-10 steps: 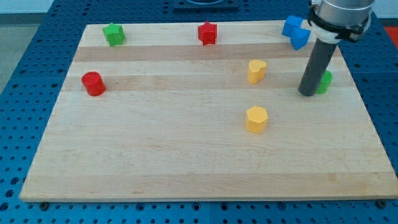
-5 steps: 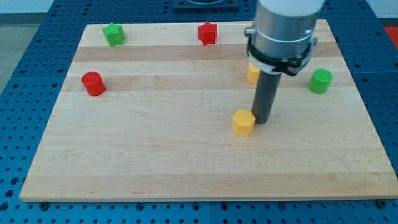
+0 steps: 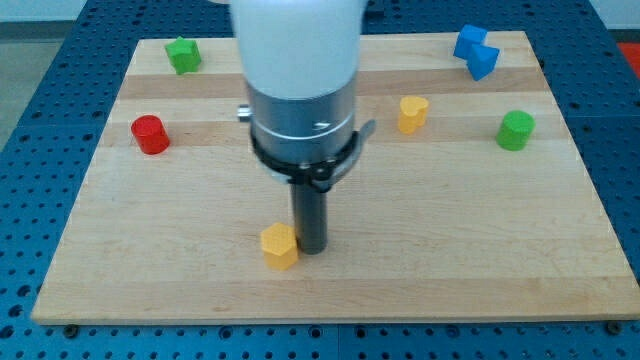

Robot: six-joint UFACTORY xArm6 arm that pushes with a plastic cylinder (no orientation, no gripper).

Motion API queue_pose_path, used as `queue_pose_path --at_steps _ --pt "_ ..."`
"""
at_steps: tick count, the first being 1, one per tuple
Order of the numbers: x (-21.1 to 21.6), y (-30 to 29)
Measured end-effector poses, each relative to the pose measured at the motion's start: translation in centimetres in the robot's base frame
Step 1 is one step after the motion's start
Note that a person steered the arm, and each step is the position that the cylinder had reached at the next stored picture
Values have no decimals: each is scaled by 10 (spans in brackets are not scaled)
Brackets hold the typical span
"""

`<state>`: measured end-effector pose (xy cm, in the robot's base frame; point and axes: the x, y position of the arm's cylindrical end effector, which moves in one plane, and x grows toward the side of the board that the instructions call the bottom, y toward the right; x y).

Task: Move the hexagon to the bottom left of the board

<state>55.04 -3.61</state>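
The yellow hexagon block point(image 3: 279, 246) lies on the wooden board point(image 3: 480, 250), left of centre near the view's bottom. My tip point(image 3: 310, 248) touches the hexagon's right side. The arm's white and grey body rises above it and hides the board's top middle.
A yellow heart-shaped block point(image 3: 412, 114) sits right of centre. A green cylinder point(image 3: 516, 131) is at the right. Two blue blocks point(image 3: 476, 52) are at the top right. A green star-like block point(image 3: 182, 55) is at the top left, a red cylinder point(image 3: 150, 134) at the left.
My tip has moved toward the view's left and bottom, pushing the yellow hexagon with it from right of centre to left of centre. The arm now hides the red block at the top.
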Motion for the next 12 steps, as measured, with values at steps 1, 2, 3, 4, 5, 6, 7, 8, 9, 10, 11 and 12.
queue_pose_path --at_steps 1,2,3,4,5,6,7,8,9,10,11,12 --pt "6 -27" --pt "18 -43" --pt "27 -59" --pt "31 -83" --pt "32 -109" --pt "35 -134" --pt "35 -146" --pt "35 -148" --pt "35 -149" --pt "35 -152" --pt "35 -153" --pt "35 -153"
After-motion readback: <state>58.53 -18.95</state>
